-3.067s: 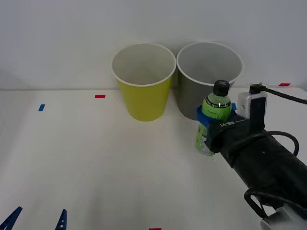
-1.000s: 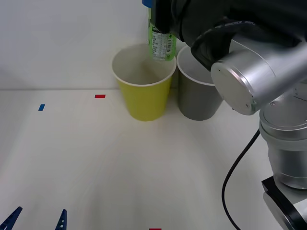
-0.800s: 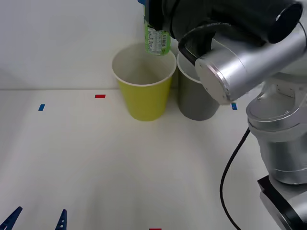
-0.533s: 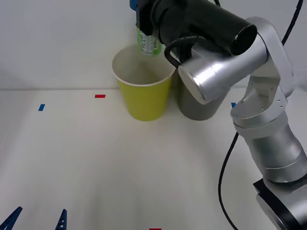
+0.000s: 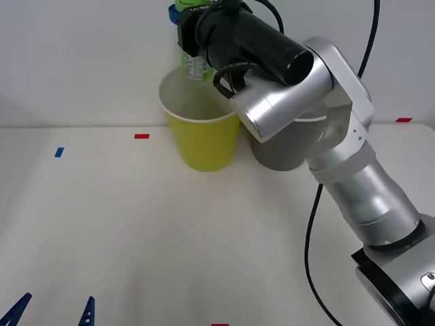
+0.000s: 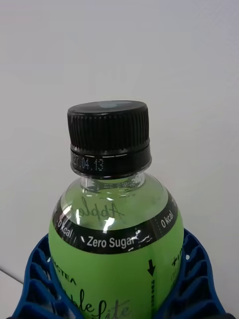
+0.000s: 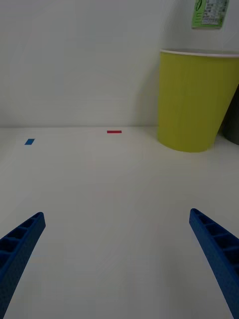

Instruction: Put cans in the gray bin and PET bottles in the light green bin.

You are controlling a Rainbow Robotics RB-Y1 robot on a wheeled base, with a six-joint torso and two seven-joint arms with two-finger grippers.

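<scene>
Front: right claw (image 5: 189,27) is up high above the light green bin (image 5: 202,129), pinching the PET bottle (image 5: 194,64). Clear lower end of the bottle hangs just over the back-left part of the bin's rim, not inside. Gray bin (image 5: 285,146) sits just beside the green one on the right, mostly hidden by the right arm's silver link. Both bins stand on the white bench (image 5: 136,231), near the back wall. Red tape mark (image 5: 141,136) and blue tape mark (image 5: 59,152) on the bench left of the bins. Left claw (image 5: 51,311) low at the near edge, blue tips spread.

Right wrist: bottle (image 6: 115,239) upright between the blue ribbed fingers (image 6: 40,279), black cap on, green label reads "Zero Sugar". Plain wall behind.

Left wrist: left claw (image 7: 117,249) spread wide over bare bench (image 7: 109,199), nothing between the fingers. Green bin (image 7: 198,99) ahead, bottle's label end (image 7: 210,14) above its rim.
</scene>
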